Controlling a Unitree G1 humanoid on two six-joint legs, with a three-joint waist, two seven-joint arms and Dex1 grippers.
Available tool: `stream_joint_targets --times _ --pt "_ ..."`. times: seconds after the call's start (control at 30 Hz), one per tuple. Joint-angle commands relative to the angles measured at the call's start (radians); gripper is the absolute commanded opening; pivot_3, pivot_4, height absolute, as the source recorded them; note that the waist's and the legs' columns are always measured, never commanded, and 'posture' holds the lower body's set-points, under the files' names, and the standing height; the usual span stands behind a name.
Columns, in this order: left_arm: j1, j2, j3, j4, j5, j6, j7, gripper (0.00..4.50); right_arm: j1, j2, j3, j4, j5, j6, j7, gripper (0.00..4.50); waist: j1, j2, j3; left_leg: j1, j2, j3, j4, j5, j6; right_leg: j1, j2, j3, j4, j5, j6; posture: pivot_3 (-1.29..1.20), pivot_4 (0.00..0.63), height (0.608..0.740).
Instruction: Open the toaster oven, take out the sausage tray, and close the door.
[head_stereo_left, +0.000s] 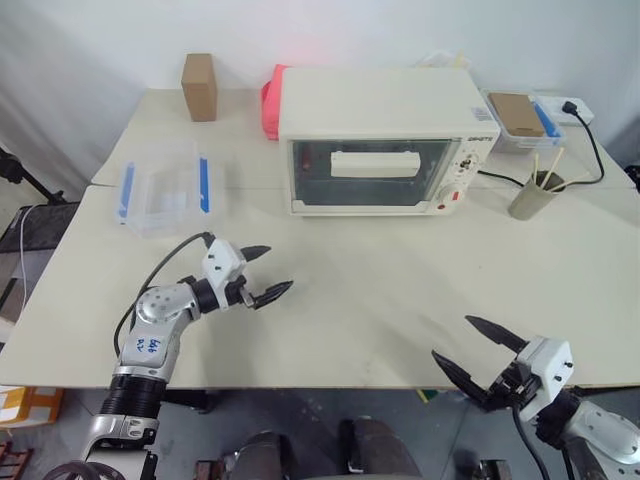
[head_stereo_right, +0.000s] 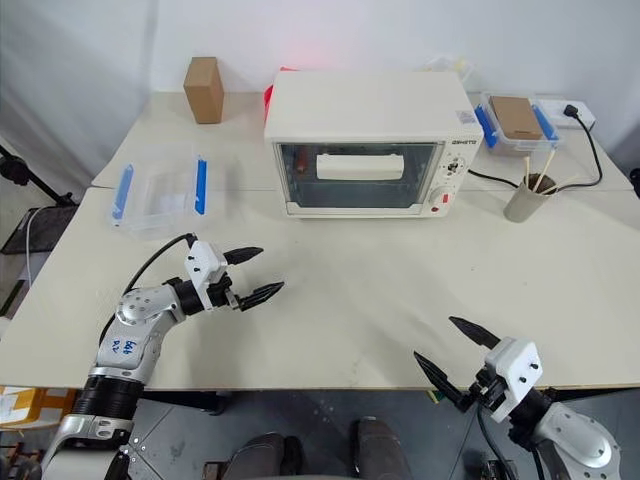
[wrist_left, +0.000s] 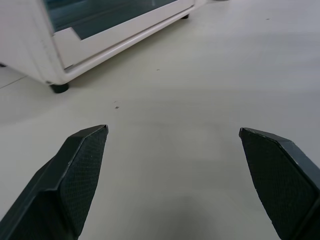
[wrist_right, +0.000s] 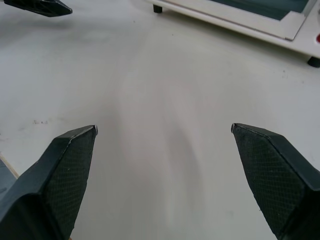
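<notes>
Left eye view: cream-white boxy toaster oven (head_stereo_left: 385, 138), door (head_stereo_left: 367, 173) shut.
Its long axis lies crosswise ahead of both wide-spread grippers, left gripper (head_stereo_left: 264, 273) and right gripper (head_stereo_left: 478, 346); a clear plastic box with blue clasps (head_stereo_left: 162, 188) sits beyond the left one.

Bright, even light from overhead; soft faint shadows under the oven (head_stereo_left: 385, 140); a red glow behind it; wrist views crisp, slightly cool.

We see a staged lab test set: a plain white worktop (head_stereo_left: 380, 290) against a draped white backdrop (head_stereo_left: 90, 50), with a toaster oven (head_stereo_left: 385, 140) beyond our two tools (head_stereo_left: 262, 273).
</notes>
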Motion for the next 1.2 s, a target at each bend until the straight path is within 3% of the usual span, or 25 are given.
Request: stream_joint_targets --times 0.03,0.2,0.33,0.6,0.97,1.13,1.2 --pt "0.003 0.015 0.026 -0.039 -0.028 -0.011 -0.016 4.45 -0.072 0.006 -0.002 0.004 0.041 0.008 -0.006 4.5 0.001 0.0 0.0 0.0 0.0 0.0 0.0 0.0 0.0 0.0 0.0 0.0 0.0 0.0 0.0 0.0 0.15 0.74" --pt "0.034 0.071 0.09 -0.117 -0.171 0.079 -0.131 4.45 -0.279 -0.006 0.023 0.028 0.146 0.168 -0.027 4.5 -0.005 -0.001 0.0 0.0 0.001 0.0 0.002 0.002 -0.003 0.0 0.0 0.001 0.002 0.0 0.0 0.0 0.15 0.74" --pt "0.097 0.136 0.187 -0.258 -0.323 0.223 -0.154 4.45 -0.688 -0.003 0.065 0.234 0.154 0.288 -0.054 4.5 -0.021 0.0 0.002 -0.001 0.001 0.0 0.002 0.002 -0.004 -0.001 0.0 0.0 0.002 -0.001 -0.001 0.0 0.15 0.74" --pt "0.16 0.129 0.206 -0.372 -0.39 0.322 -0.111 4.45 -1.019 0.063 0.13 0.501 0.093 0.305 -0.043 4.5 -0.001 0.003 0.003 -0.006 0.002 -0.003 0.003 0.002 -0.003 -0.004 0.001 -0.003 0.001 -0.001 -0.002 0.0 0.15 0.74" --pt "0.174 0.105 0.199 -0.393 -0.379 0.321 -0.064 4.45 -1.096 0.134 0.149 0.527 0.064 0.246 0.006 4.5 -0.012 0.004 0.004 -0.014 0.002 -0.003 0.01 0.001 0.0 -0.007 0.0 -0.004 0.002 0.0 0.0 0.0 0.15 0.74" --pt "0.115 0.095 0.236 -0.335 -0.412 0.357 -0.029 4.45 -0.941 0.071 0.202 0.437 -0.017 0.034 0.18 4.5 -0.01 0.005 0.005 -0.015 0.003 -0.004 0.01 0.001 0.0 -0.008 0.001 -0.005 0.002 0.0 0.0 0.0 0.15 0.74" --pt "0.074 0.099 0.251 -0.297 -0.414 0.353 -0.032 4.08 -0.912 0.049 0.211 0.445 -0.046 -0.01 0.201 4.5 -0.012 0.005 0.005 -0.016 0.003 -0.003 0.009 0.0 0.0 -0.008 0.001 -0.005 0.002 0.0 0.0 0.0 0.15 0.74"
